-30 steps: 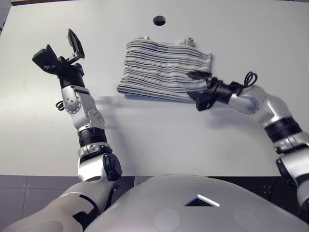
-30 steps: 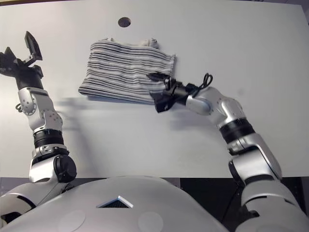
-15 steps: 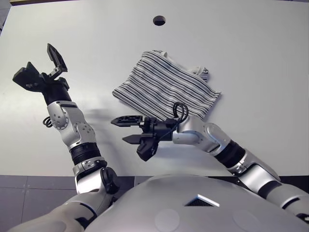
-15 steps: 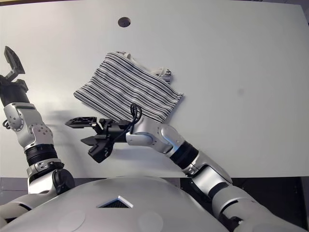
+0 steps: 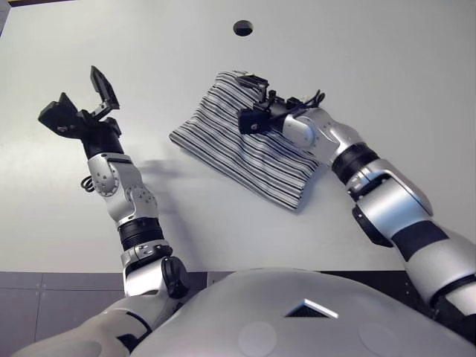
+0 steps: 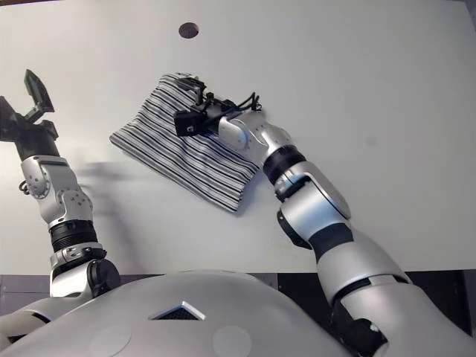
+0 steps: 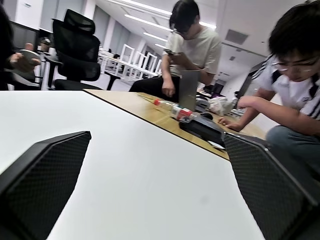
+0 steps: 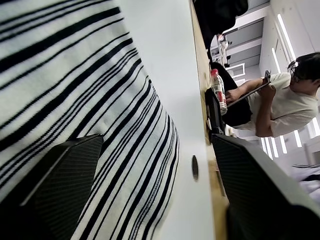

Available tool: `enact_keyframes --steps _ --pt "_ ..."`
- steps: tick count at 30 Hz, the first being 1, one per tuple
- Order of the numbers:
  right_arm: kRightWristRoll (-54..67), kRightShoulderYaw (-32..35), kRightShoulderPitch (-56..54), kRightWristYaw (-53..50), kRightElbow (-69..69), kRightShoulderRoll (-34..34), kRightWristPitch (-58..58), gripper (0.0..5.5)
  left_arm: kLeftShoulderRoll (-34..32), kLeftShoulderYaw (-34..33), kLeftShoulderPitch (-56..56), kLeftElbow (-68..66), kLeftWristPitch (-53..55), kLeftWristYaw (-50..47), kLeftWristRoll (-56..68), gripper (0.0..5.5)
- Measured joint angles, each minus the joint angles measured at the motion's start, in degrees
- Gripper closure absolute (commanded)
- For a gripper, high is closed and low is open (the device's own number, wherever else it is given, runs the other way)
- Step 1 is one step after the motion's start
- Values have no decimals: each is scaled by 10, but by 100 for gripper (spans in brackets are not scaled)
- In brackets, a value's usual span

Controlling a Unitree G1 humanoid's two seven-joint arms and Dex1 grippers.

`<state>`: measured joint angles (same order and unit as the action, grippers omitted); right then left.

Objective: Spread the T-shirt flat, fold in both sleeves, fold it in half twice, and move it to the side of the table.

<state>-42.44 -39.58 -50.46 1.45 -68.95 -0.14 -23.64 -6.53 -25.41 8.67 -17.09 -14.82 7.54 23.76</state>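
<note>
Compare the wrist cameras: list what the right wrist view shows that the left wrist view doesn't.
Right wrist view: the striped T-shirt lies close under the open right gripper, with a round hole in the table beyond it. Left wrist view: bare table lies between the fingers of the open left gripper, with a black office chair behind. Both: the white table and a wooden desk past its edge.
</note>
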Motion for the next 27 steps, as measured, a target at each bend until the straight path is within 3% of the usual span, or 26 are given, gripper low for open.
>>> enact_keyframes --steps 4,12,18,23,27 --pt "10 17 -17 -32 -54 10 27 149 8 11 4 6 -1 0 -3 61" --pt "95 127 51 -95 -48 -151 36 149 7 17 1 18 9 0 -4 61" --pt "111 148 96 -118 2 -184 -4 149 3 21 1 21 15 0 -4 61" --pt "98 169 187 -119 280 -261 -35 149 2 23 1 21 20 1 -4 61" --pt "41 144 314 4 490 -365 -28 149 0 29 -1 32 28 3 -4 61"
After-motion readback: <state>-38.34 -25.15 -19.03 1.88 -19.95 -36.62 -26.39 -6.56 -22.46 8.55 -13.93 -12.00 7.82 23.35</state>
